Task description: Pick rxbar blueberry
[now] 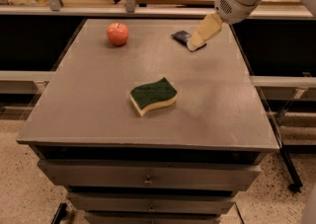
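Note:
The rxbar blueberry point(181, 36) is a small flat dark navy bar lying at the far right of the grey tabletop point(98, 99). My gripper point(196, 45) comes in from the upper right on a white arm. Its pale fingers point(206, 30) hang over the right end of the bar and hide that part of it. The bar still lies on the table.
A red apple point(118, 34) sits at the far left of the table. A green-and-yellow sponge point(153, 95) lies near the middle. The table has drawers point(148, 178) below its front edge. A railing and shelf run behind the table.

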